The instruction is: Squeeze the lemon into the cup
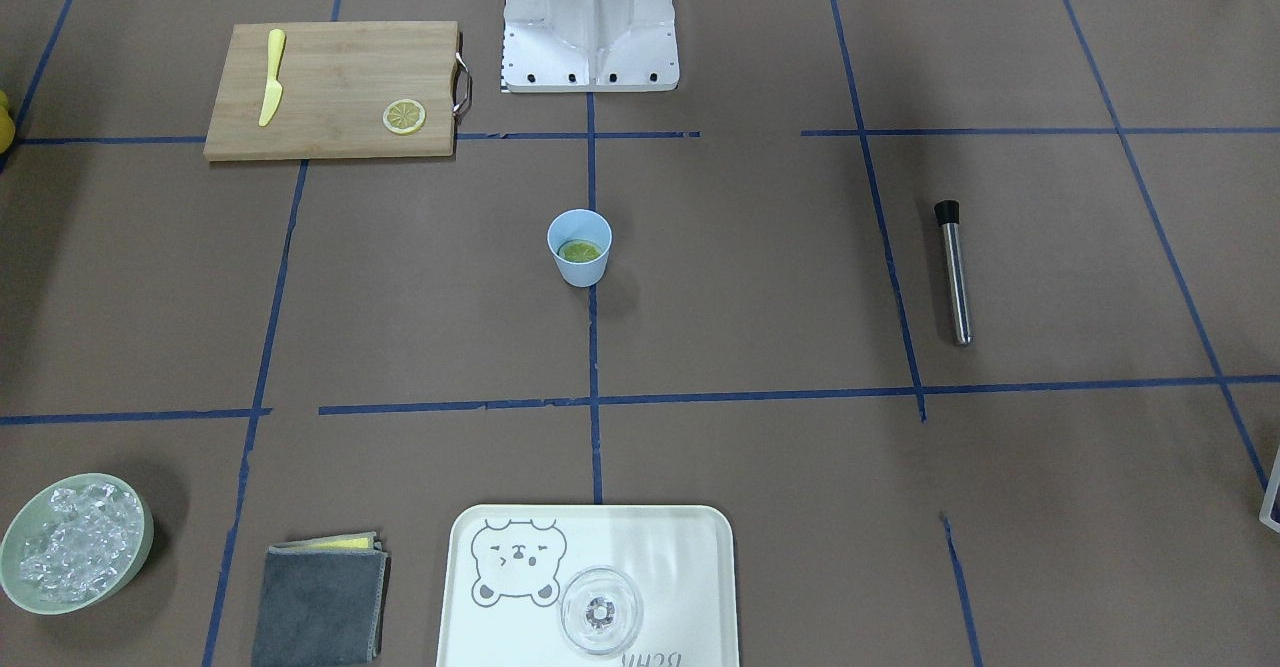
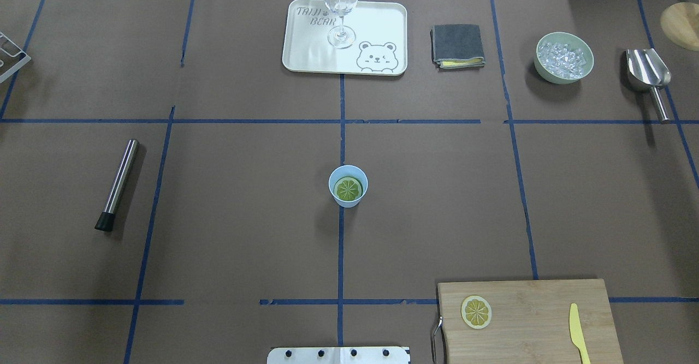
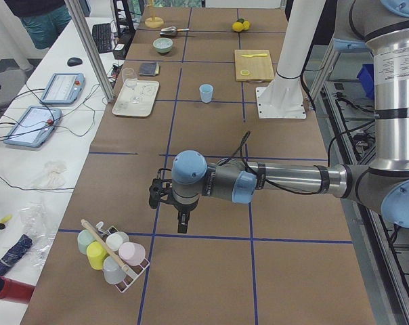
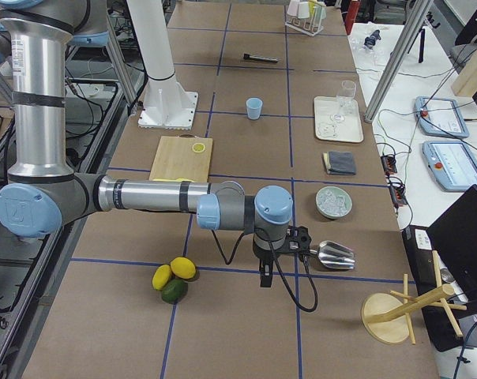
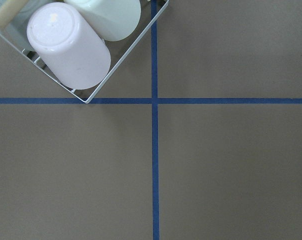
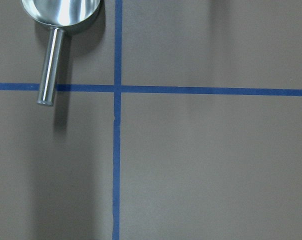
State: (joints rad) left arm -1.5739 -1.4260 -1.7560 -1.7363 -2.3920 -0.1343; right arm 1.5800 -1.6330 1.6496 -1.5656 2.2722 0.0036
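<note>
The lemon (image 2: 476, 311) lies flat on a bamboo cutting board (image 2: 540, 309), at its end nearest the table's middle; it also shows in the front view as the lemon (image 1: 404, 116). The light-blue cup (image 2: 348, 202) stands upright at the table's centre with a green citrus slice (image 2: 348, 189) inside. My left gripper (image 3: 181, 222) hangs over bare table far to the left, near a cup rack. My right gripper (image 4: 264, 276) hangs far to the right, by a metal scoop. Both show only in the side views, so I cannot tell whether they are open or shut.
A yellow knife (image 2: 578, 332) lies on the board. A steel muddler (image 2: 117, 184) lies on the left. At the far edge stand a bear tray (image 2: 306, 53) with a glass (image 2: 341, 4), a folded cloth (image 2: 457, 45), an ice bowl (image 2: 564, 57) and a scoop (image 2: 649, 75). Whole fruits (image 4: 174, 278) lie near my right arm.
</note>
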